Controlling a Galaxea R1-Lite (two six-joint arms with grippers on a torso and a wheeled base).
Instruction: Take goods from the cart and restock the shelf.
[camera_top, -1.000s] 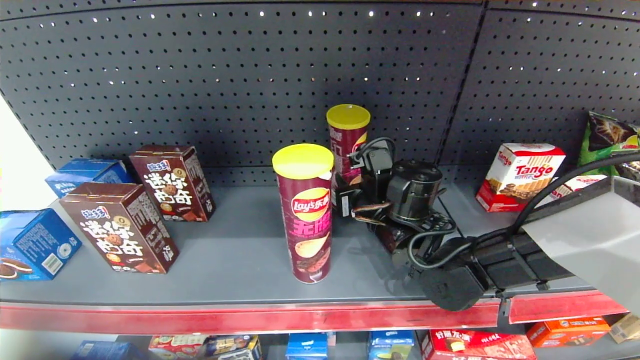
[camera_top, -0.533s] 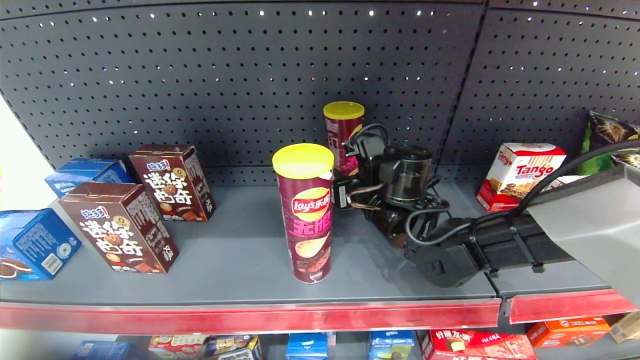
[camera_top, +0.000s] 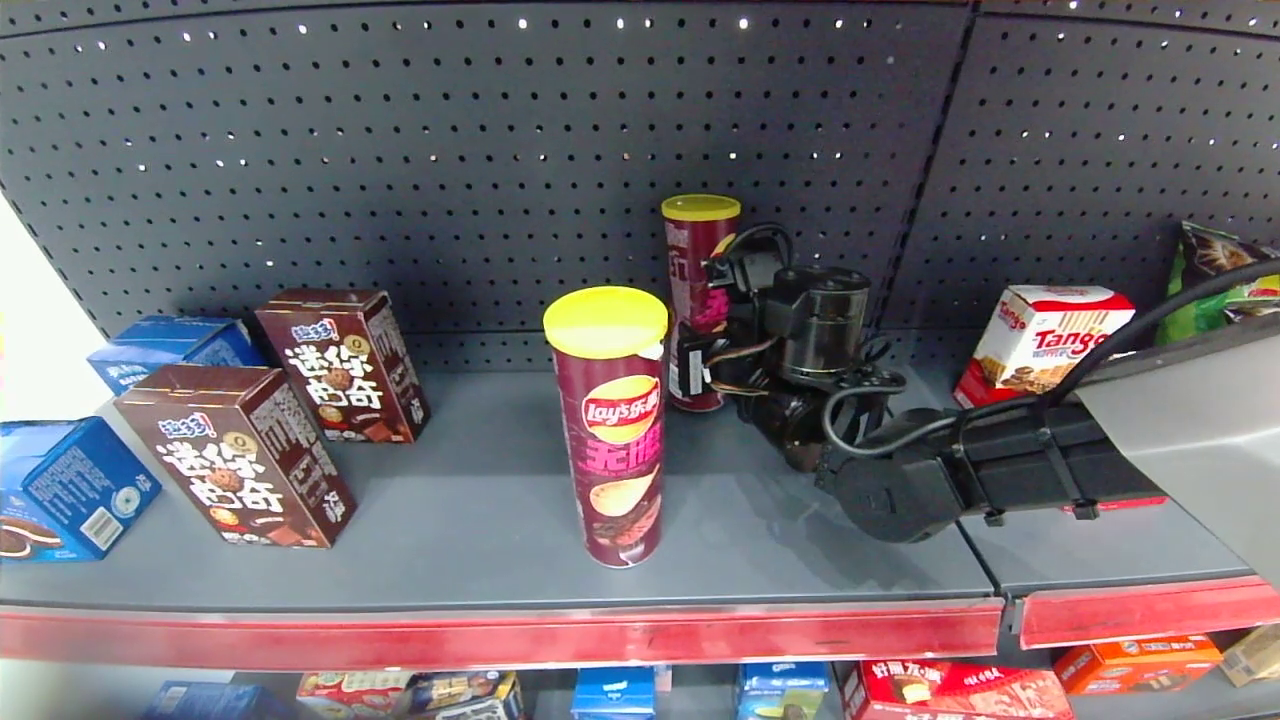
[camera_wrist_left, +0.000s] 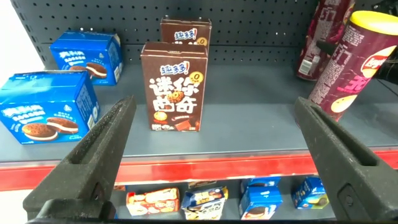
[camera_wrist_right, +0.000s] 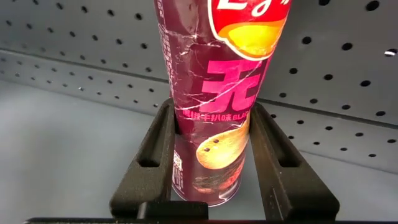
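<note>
Rear chip can (camera_top: 700, 290) is standing upright at back of shelf (camera_top: 480, 520), close to pegboard (camera_top: 450, 180), behind front chip can (camera_top: 610, 430). My R gripper (camera_wrist_right: 212, 124) is pinching it low on body. L gripper (camera_wrist_left: 214, 104) is hanging spread, empty. Est.: placement nearly done; release and retract pending.

On the shelf (camera_top: 480, 520), a front can (camera_top: 610, 430) is stood near the middle. A rear can (camera_top: 697, 300) is set behind it, slightly right, by the pegboard (camera_top: 450, 180). A near box (camera_top: 235, 455) is placed to the left, a far box (camera_top: 345, 365) behind that, and a wafer box (camera_top: 1050, 345) well to the right.
</note>
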